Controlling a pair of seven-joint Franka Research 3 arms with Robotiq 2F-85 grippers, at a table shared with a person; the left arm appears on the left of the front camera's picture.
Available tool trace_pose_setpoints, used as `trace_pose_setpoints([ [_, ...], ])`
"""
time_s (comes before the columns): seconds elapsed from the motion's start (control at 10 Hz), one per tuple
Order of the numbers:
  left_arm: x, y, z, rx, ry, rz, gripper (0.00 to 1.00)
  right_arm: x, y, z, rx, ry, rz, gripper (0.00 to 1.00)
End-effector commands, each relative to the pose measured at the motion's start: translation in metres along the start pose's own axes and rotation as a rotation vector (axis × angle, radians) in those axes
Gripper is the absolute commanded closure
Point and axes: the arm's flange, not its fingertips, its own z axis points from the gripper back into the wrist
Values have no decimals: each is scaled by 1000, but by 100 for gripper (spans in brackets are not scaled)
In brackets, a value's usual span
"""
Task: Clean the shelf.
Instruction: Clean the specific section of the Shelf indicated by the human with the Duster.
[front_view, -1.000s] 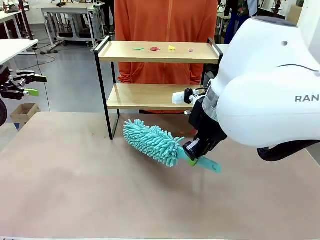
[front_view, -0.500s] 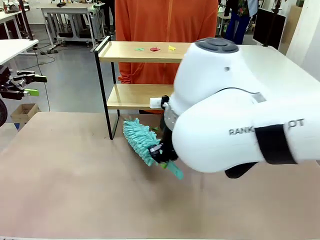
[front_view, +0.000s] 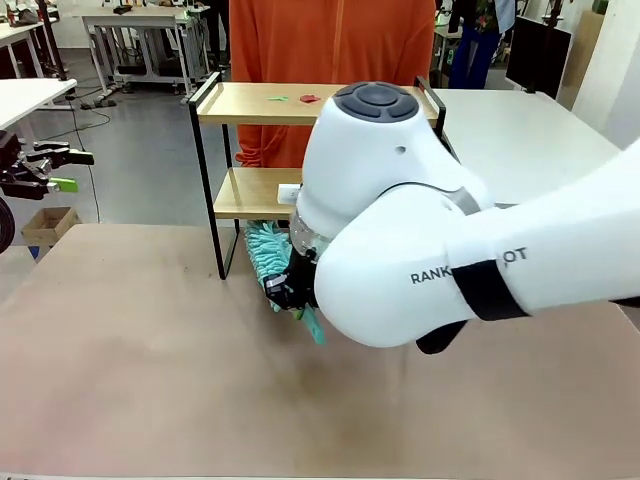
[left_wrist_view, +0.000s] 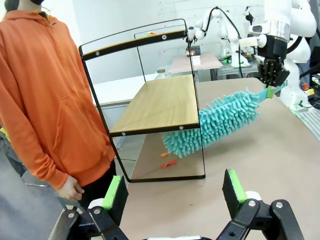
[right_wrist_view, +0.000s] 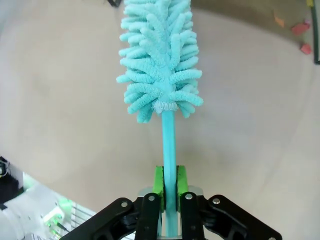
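Now | one two-board shelf (front_view: 250, 101) | one teal duster (right_wrist_view: 160, 55) clamped in right pincer (right_wrist_view: 169, 181) | left pincer (left_wrist_view: 173, 187) wide open, empty

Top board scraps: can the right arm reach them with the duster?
Probably yes: the top board is open above, but the duster, in the right gripper, sits low and must lift first.

Your right arm (front_view: 400, 250) is a glossy white shell of fat, rounded joints, one of them capped by a flat grey round cap (front_view: 377, 100). A black band (front_view: 480, 290) wraps the shell, and dark capital letters run on either side of that band, partly covered by it. The left gripper (left_wrist_view: 174, 190) and the right gripper (right_wrist_view: 170, 182) are both black linkages with small silver screws at the joints and green pads (left_wrist_view: 114, 192). The person (left_wrist_view: 45, 90) wears an orange hooded top with long sleeves.
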Motion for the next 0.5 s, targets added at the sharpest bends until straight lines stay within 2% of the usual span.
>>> trace_pose_setpoints([
  [0.0, 4, -2, 1, 1, -4, -4, 0, 22, 31, -21, -18, -34, -43, 87],
  [0.4, 4, -2, 1, 1, -4, -4, 0, 42, 60, -50, -19, -80, -95, 87],
])
